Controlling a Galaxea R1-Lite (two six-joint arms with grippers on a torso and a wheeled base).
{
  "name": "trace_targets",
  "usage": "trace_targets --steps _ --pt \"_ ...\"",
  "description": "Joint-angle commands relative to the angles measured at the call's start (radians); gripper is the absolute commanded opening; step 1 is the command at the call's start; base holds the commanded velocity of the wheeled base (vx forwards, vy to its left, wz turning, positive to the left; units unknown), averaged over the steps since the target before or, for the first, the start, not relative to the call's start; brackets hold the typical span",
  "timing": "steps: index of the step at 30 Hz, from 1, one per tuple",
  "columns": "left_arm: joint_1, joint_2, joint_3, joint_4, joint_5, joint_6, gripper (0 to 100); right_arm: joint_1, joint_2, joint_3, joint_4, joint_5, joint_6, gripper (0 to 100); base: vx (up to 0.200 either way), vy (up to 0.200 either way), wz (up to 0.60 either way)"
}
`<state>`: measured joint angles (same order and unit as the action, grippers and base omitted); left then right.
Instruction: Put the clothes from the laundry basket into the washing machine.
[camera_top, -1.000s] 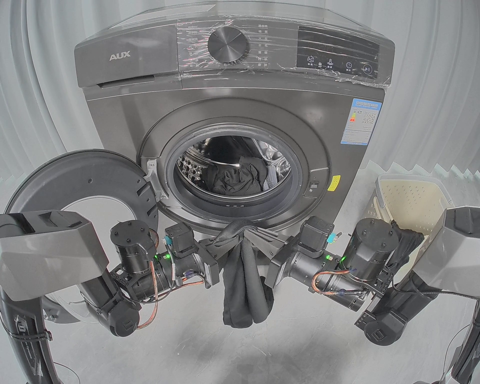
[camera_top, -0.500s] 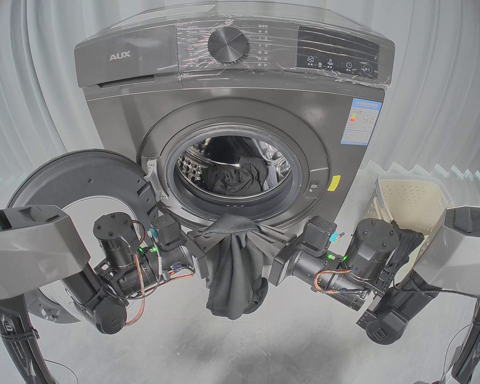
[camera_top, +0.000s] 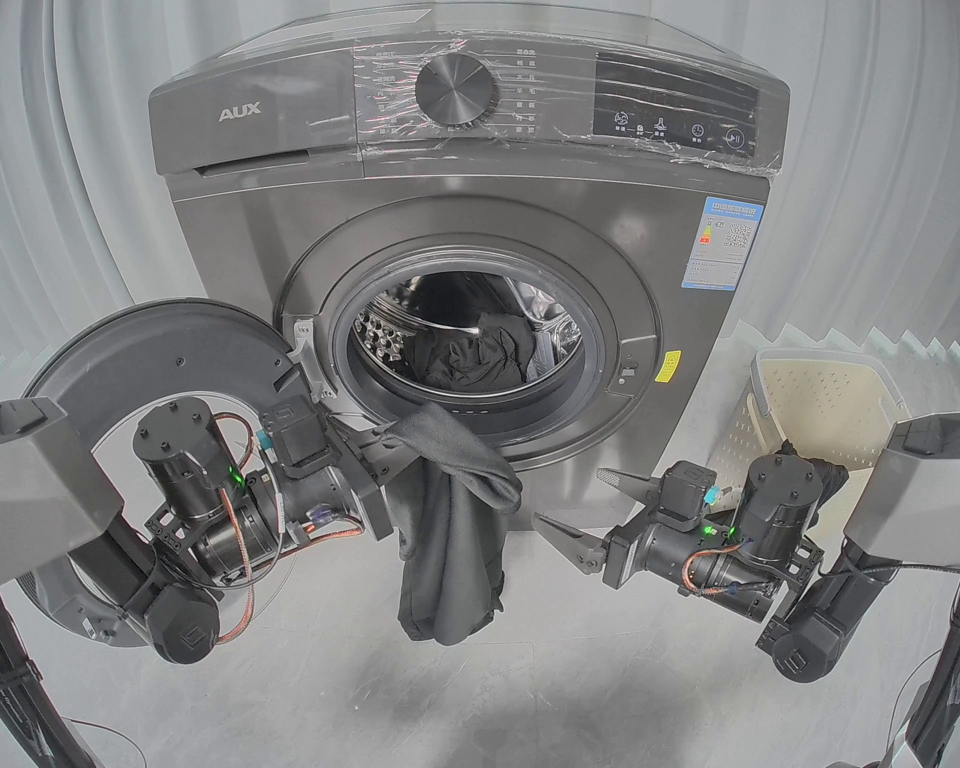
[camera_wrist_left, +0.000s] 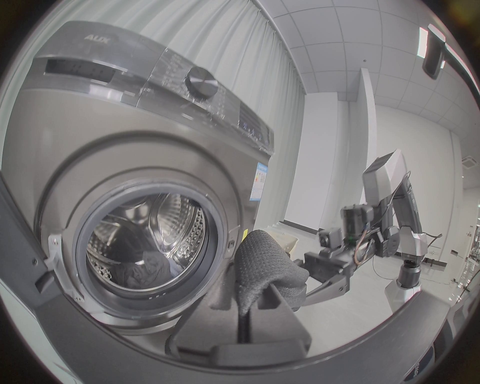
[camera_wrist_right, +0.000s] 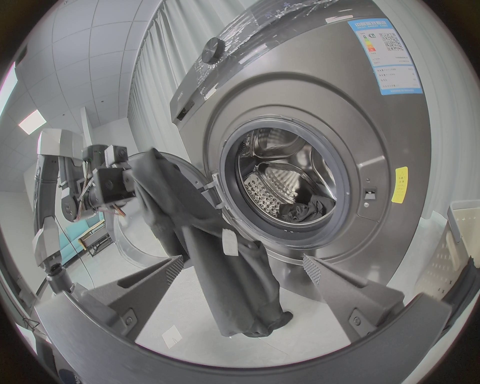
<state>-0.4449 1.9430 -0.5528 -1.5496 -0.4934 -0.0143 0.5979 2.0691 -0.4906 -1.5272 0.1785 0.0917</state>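
Black garment (camera_top: 445, 530) now hangs from left gripper (camera_top: 392, 450) alone, clamped, at washing machine (camera_top: 560, 210) door rim; right gripper (camera_top: 570, 498) has let go, wide, empty: hand-over done, loading next.

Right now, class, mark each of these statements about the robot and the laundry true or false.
1. The left gripper is shut on a dark garment. True.
2. The right gripper grips that garment too. False: its fingers are open, apart from it.
3. The washing machine has its door closed. False: it stands open.
4. Dark clothes lie in the drum. True.
5. The laundry basket stands at the robot's left. False: at its right.
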Motion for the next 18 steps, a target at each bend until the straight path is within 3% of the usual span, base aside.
trace_targets --steps 1,3,4,8,14,18 --pt "-0.003 -0.061 -0.003 0.0 -0.01 -0.004 0 -0.023 0.014 0.017 0.002 0.01 -0.009 100 0.0 0.0 0.0" --pt "-0.003 -0.072 -0.001 0.0 -0.014 -0.007 0 -0.027 0.026 0.017 0.002 0.019 -0.015 100 0.0 0.0 0.0" --pt "-0.001 -0.091 -0.001 0.0 -0.017 -0.027 0 -0.044 0.077 0.009 -0.001 0.038 -0.02 100 0.0 0.0 0.0" --pt "0.0 -0.119 0.001 0.0 -0.017 -0.055 0 -0.055 0.128 -0.019 -0.002 0.041 -0.021 100 0.0 0.0 0.0" --pt "-0.003 -0.131 0.008 0.0 -0.019 -0.056 0 -0.067 0.218 -0.101 0.004 0.042 -0.029 100 0.0 0.0 0.0" --pt "-0.009 -0.133 0.01 0.0 -0.019 -0.056 0 -0.079 0.312 -0.229 0.006 0.072 -0.032 100 0.0 0.0 0.0"
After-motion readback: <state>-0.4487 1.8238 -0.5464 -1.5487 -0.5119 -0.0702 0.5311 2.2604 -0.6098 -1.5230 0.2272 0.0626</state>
